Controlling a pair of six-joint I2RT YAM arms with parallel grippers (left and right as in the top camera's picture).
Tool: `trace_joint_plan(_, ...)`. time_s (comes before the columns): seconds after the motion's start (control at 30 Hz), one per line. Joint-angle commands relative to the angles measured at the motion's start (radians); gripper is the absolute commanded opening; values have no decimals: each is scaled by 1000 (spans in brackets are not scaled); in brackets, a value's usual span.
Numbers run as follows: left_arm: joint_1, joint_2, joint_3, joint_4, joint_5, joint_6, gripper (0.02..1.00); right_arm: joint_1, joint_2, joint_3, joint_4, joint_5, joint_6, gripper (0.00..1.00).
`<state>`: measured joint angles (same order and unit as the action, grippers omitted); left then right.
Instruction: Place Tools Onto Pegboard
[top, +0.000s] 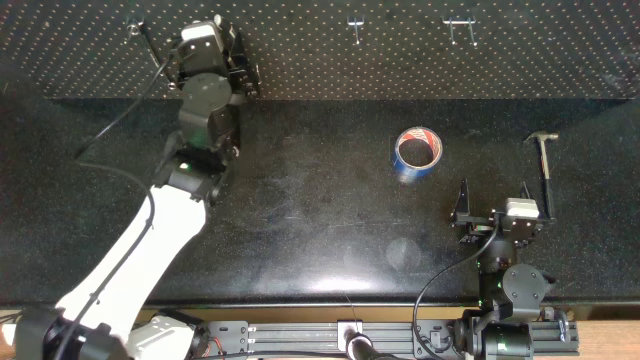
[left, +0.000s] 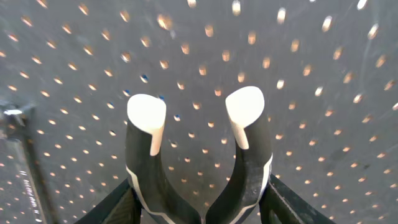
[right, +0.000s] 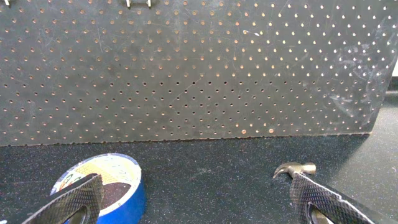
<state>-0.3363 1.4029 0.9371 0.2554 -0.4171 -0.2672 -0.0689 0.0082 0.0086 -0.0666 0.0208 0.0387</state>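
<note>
Right gripper (top: 495, 203): you are keeping it low by its base, fingers spread wide, gripping nothing.
Hammer (top: 545, 160): it is lying on the table (top: 300, 200) beside that gripper, head pointing toward the pegboard (right: 199, 81).
Tape roll (top: 418, 150): it is sitting on the table left of the hammer, apart from it.
Left gripper (left: 196, 112): you are pointing it at the pegboard, fingers closed on a black-handled tool.
Hooks (top: 460, 30): they are sticking out of the pegboard farther right.
</note>
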Motion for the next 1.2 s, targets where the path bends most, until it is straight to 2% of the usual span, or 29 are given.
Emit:
trace_joint_plan(0.03,2,57,-1,65,51,66,27,7,-7,-5,-3,-3,-14,978)
trace_joint_plan(0.17,2,57,-8,83,59,93,29,7,-7,-5,-3,-3,-14,978)
trace_joint_plan(0.27,2,57,-80,236,59,127,29,7,-7,-5,-3,-3,-14,976)
trace_joint_plan(0.6,2,136,-142,194,47,127,36,7,-7,-5,-3,-3,-14,978)
trace_joint_plan(0.63,2,139,-142,194,47,127,305,7,-7,-5,-3,-3,-14,978)
trace_joint_plan(0.67,2,141,-142,194,47,127,654,7,-7,-5,-3,-3,-14,978)
trace_joint_plan(0.7,2,141,-142,194,47,127,785,7,-7,-5,-3,-3,-14,978)
trace_joint_plan(0.73,2,141,-142,194,47,127,833,7,-7,-5,-3,-3,-14,978)
trace_joint_plan(0.8,2,138,-142,194,47,127,993,7,-7,-5,-3,-3,-14,978)
trace_joint_plan(0.9,2,-26,-142,53,48,127,991,7,-7,-5,-3,-3,-14,978)
trace_joint_plan(0.93,8,-183,-149,-82,49,126,993,7,-7,-5,-3,-3,-14,978)
trace_joint_plan(1.0,31,-523,-309,-158,106,126,996,7,-7,-5,-3,-3,-14,978)
trace_joint_plan(1.03,79,-788,-486,-156,192,126,996,7,-7,-5,-3,-3,-14,978)
trace_joint_plan(1.13,304,-1164,-753,-153,496,127,991,7,-7,-5,-3,-3,-14,978)
trace_joint_plan(1.2,319,-1296,-842,-147,462,126,993,7,-7,-5,-3,-3,-14,978)
